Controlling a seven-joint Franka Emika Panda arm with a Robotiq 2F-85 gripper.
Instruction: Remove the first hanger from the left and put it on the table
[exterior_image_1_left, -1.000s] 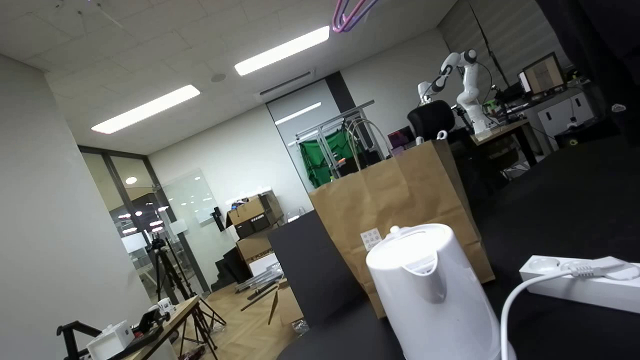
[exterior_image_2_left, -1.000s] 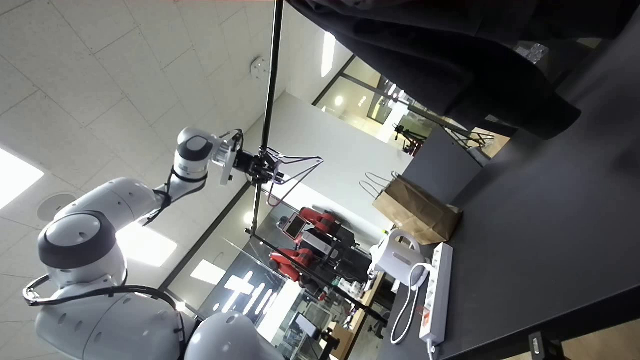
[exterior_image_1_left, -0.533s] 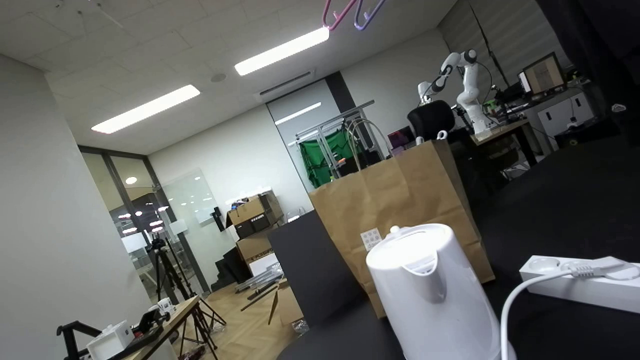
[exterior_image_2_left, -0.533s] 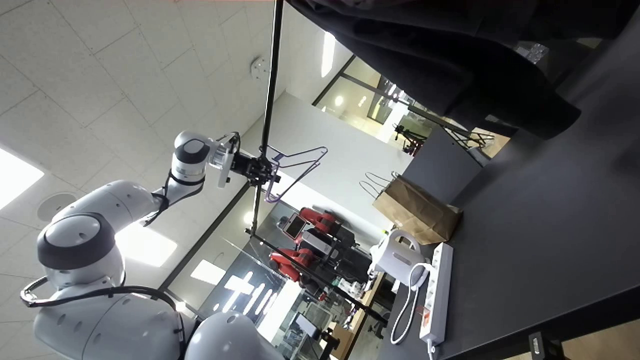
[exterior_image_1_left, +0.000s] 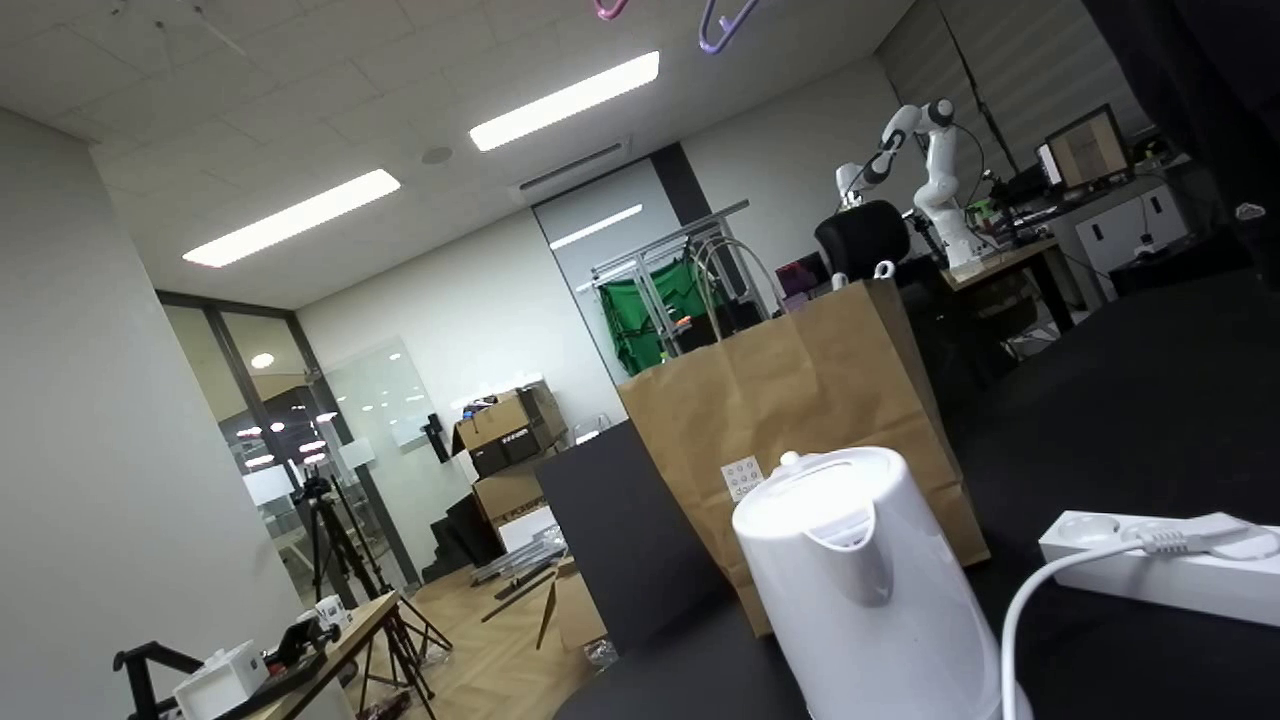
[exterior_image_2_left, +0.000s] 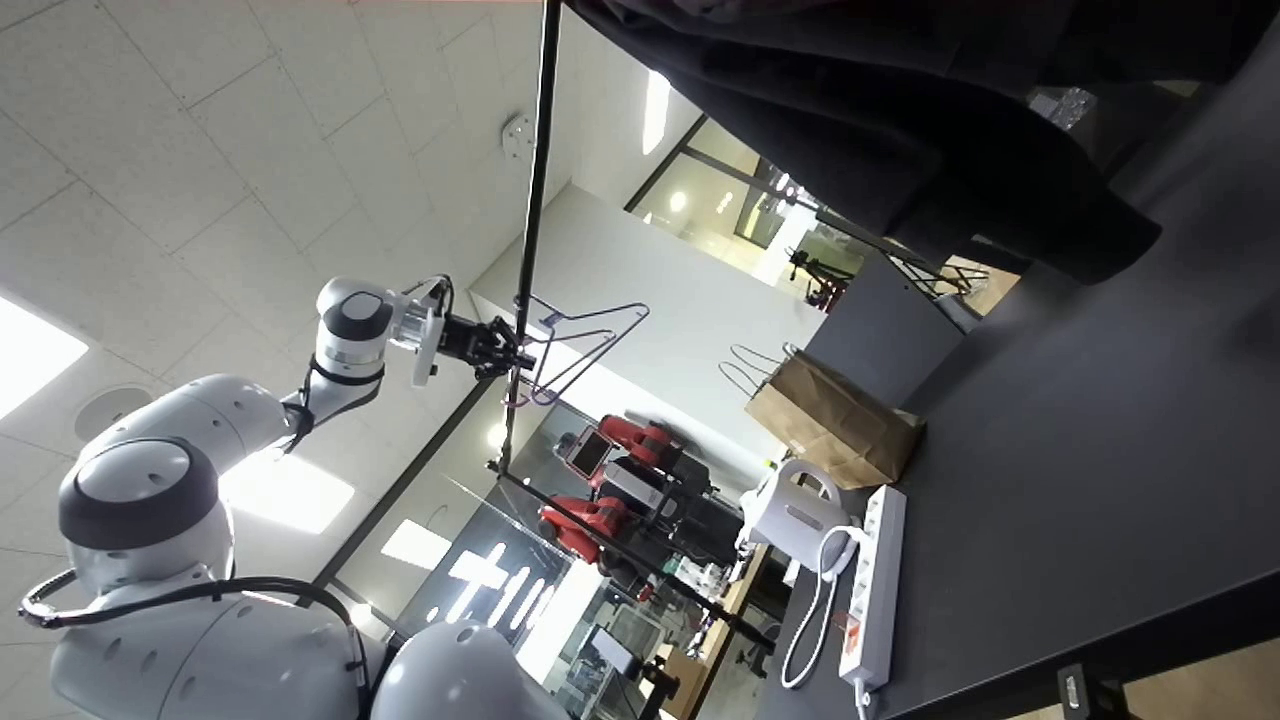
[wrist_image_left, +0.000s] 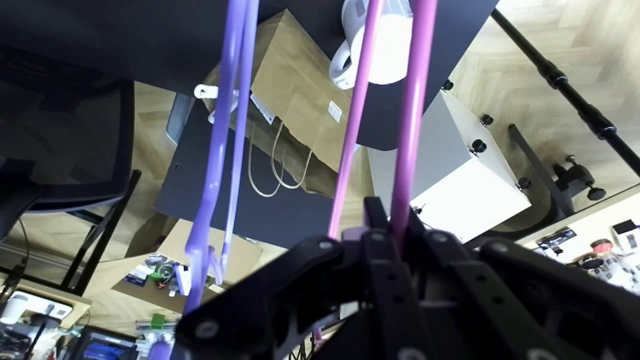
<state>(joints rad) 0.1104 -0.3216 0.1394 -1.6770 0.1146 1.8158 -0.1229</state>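
1. Pinching one rod of the pink hanger (wrist_image_left: 412, 115), your gripper (wrist_image_left: 395, 220) has its jaws drawn together, with hardly more gap than that rod fills.
2. Take the pink hanger as your target: in an exterior view its lower corner lies left of the purple one. It is up by the rail (exterior_image_2_left: 535, 170), well above the tabletop. Whether its hook sits on the rail or clear of it, you cannot tell.
3. Your step in hand, as I judge it, is removal: grasp made, placing not yet begun.
4. Next, check the hook. If it is on the rail, lift until it clears before you draw away; a straight pull would likely jam it.
5. Mind the purple hanger (wrist_image_left: 214, 155), near the pink one but apart from it in the wrist view. Your lift should carry the pink rods away from it, or they may snag.
6. Then lower to the tabletop (exterior_image_2_left: 1050, 430), well aside from the power strip (exterior_image_2_left: 873, 600), kettle (exterior_image_2_left: 795, 520) and paper bag (exterior_image_2_left: 830, 420). A pinch on one thin rod may let the hanger swing, so go slowly and let it lie flat before you release.
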